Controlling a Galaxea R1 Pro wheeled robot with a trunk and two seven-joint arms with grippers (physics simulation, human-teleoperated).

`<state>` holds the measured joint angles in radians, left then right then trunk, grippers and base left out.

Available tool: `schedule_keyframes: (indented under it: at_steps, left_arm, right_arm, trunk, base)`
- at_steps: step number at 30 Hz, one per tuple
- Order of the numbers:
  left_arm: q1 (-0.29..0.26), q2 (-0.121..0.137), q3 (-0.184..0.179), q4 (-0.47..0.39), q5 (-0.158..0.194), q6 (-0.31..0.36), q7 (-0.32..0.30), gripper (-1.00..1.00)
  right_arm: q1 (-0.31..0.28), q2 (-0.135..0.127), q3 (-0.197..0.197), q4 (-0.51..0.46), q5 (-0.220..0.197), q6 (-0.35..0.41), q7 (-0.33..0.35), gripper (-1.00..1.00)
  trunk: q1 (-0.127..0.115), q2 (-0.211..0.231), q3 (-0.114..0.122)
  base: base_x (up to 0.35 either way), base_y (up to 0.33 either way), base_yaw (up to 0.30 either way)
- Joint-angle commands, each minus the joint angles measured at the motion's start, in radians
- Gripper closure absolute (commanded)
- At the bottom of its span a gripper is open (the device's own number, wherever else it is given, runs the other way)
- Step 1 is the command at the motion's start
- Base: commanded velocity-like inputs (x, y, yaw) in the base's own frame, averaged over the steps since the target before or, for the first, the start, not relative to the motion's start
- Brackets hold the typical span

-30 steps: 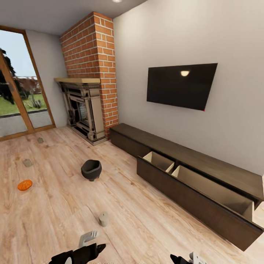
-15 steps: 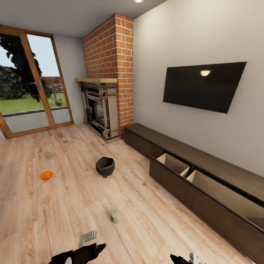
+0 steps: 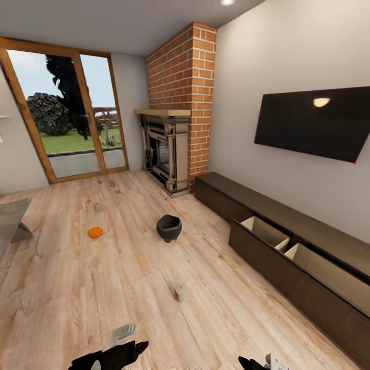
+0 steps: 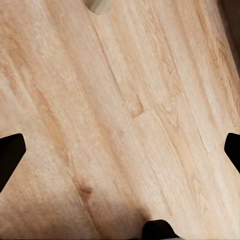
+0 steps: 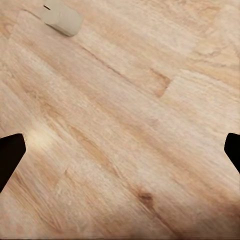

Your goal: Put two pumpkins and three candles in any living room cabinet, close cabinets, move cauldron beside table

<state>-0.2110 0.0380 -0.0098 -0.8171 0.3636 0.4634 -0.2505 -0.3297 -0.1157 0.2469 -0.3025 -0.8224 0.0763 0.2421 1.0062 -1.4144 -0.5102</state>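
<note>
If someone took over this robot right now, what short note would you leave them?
Left gripper and right gripper: both open, empty, over bare floor.
On the floor: one pumpkin, three candles, nearest, two farther and, and the cauldron. I see only one pumpkin.
The cabinet has one front pulled open; what shows of the inside looks empty.
The table is at the left edge; the cauldron is not beside it.
Done: nothing stowed.
Left: stow the pumpkins and candles, shut the cabinet, move the cauldron to the table.
</note>
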Motion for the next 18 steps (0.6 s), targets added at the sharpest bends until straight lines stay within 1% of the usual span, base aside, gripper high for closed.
schedule_keyframes:
  at_steps: [1, 7, 18]
  left_arm:
    - [-0.001, 0.0, -0.001, 0.0, 0.008, 0.006, 0.0, -1.0]
    - [-0.001, 0.0, -0.001, 0.0, 0.008, 0.006, 0.001, -1.0]
    - [-0.001, 0.0, -0.001, 0.006, 0.008, 0.006, 0.001, -1.0]
  right_arm:
    - [0.0, -0.001, 0.003, -0.001, -0.007, 0.004, 0.001, -1.0]
    - [0.0, -0.001, 0.003, -0.001, -0.007, 0.004, 0.002, -1.0]
    - [0.0, -0.001, 0.003, -0.001, -0.007, 0.003, 0.003, -1.0]
  trunk:
    - [0.0, -0.001, -0.001]
    - [0.0, -0.001, -0.001]
    - [0.0, -0.001, 0.005]
  base:
    - [-0.148, 0.03, 0.272]
    - [-0.076, 0.01, 0.272]
    - [-0.005, 0.001, 0.27]
